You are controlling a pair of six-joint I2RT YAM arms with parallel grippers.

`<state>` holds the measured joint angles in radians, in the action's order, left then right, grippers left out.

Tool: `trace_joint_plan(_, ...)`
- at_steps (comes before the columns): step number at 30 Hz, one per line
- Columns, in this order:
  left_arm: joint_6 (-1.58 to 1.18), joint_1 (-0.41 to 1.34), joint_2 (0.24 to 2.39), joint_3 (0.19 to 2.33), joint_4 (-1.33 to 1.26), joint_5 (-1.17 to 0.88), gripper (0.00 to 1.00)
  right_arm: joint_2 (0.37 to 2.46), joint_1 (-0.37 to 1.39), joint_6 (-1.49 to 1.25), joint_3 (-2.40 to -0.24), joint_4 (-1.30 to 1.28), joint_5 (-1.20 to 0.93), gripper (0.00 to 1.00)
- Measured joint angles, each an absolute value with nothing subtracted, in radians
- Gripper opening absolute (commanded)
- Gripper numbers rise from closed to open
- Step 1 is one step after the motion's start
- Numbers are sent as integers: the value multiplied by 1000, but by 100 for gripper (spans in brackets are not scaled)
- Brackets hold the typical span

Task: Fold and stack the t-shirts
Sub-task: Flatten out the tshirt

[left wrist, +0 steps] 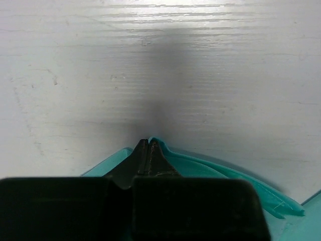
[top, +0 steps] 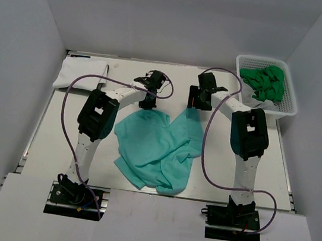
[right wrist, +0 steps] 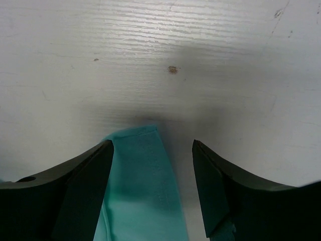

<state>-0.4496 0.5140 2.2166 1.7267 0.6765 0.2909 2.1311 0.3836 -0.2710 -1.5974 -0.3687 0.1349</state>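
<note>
The light teal-mint t-shirt (top: 157,147) lies crumpled in the middle of the table between the two arms. My left gripper (top: 147,102) is at its far left corner, with the jaws closed on the shirt's edge (left wrist: 210,168) at the fingertips (left wrist: 148,143). My right gripper (top: 196,103) is open over the shirt's far right corner. A broad teal corner (right wrist: 140,186) lies between its fingers (right wrist: 90,170), nearer the left one and not pinched. The white t-shirt (top: 80,73) lies folded at the back left.
A white plastic lattice basket (top: 289,93) stands at the back right and holds dark green cloth (top: 265,82). White walls enclose the table on three sides. Purple cables loop beside both arms.
</note>
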Motion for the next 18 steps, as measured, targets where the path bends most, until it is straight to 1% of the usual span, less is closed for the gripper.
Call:
trace_joint_plan(3,-461,511,2210,1718,681,309,0,2150,384,-283,-1597,-370,131,67)
trace_joint_plan(6,-470,509,2204,1713,686,321,0,2152,384,-290,-1597,-367,131,61)
trace_joint_plan(7,-472,509,2201,1712,688,326,0,2152,384,-292,-1597,-366,131,49)
trace_joint_plan(10,-477,508,2185,1700,692,344,0,2158,385,-297,-1597,-366,132,26)
trace_joint_plan(11,-478,508,2177,1695,696,352,0,2159,386,-300,-1597,-366,132,14)
trace_joint_plan(12,-479,507,2170,1693,699,358,0,2160,385,-306,-1597,-366,132,6)
trace_joint_plan(13,-480,507,2163,1692,702,366,0,2160,384,-309,-1597,-365,129,0)
trace_joint_plan(18,-490,507,2130,1692,710,414,0,2140,386,-351,-1556,-325,140,0)
